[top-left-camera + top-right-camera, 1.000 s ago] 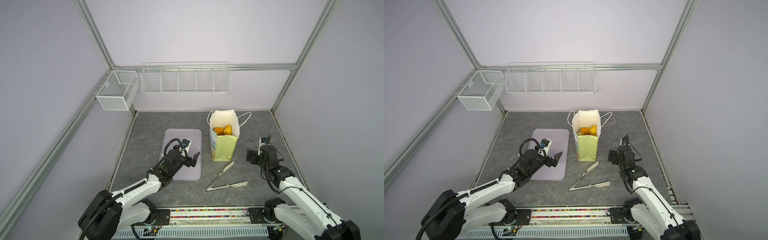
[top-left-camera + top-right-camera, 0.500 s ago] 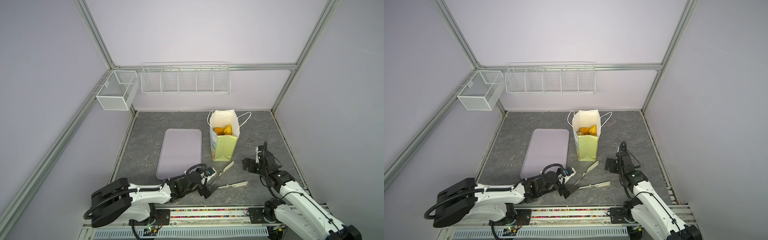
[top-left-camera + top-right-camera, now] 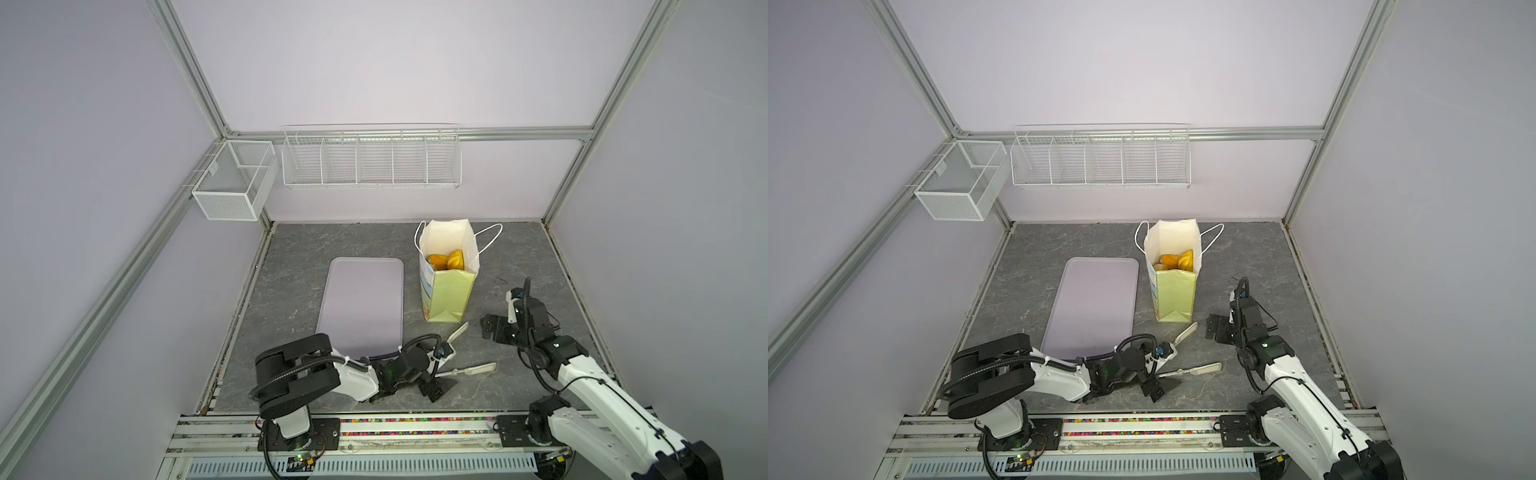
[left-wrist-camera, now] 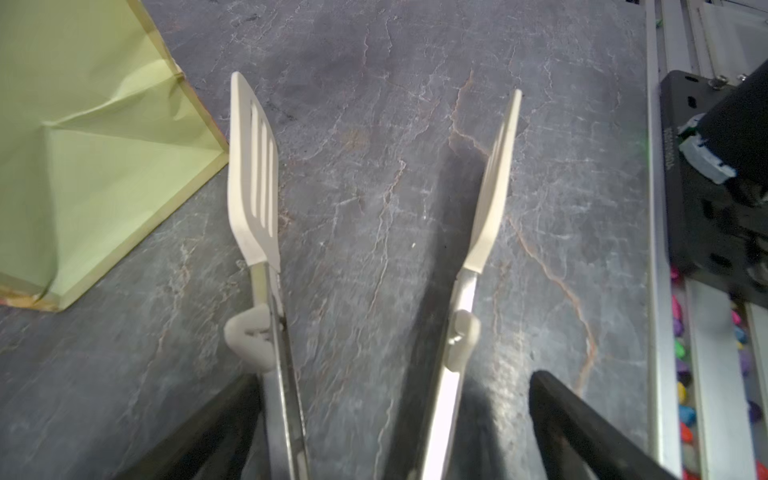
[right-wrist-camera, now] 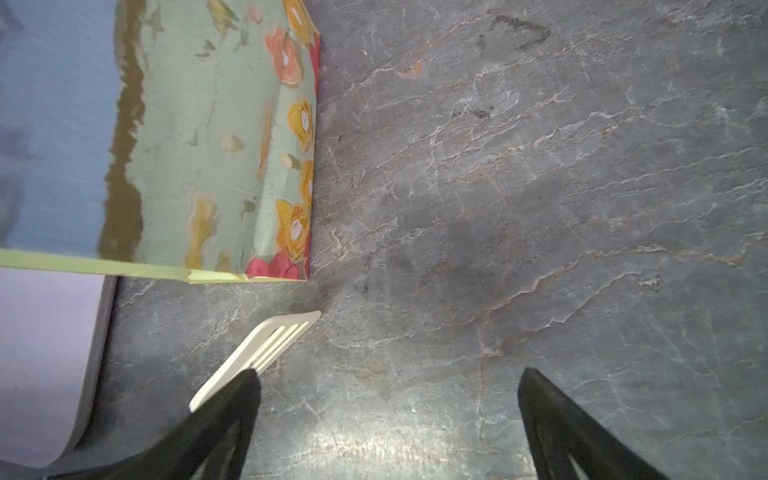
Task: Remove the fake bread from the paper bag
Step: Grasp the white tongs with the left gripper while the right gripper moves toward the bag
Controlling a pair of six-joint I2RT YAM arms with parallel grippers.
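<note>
The fake bread lies deep in the paper bag, with only a few glossy yellow-orange pieces showing over the near rim in both top views. The bag stands upright on the grey table, just right of a lilac tray. Its tall white walls close the bread in on every side and its mouth faces up. White tongs lie in front of the bag with their arms spread, one slotted blade near the bag's bottom corner. The left hand sits low and released, its fingers wide on either side of the tongs' metal arms; whether they touch is unclear. The right hand hovers low to the right of the bag, released and holding nothing. One wire basket hangs on the back wall and one on the left wall
</note>
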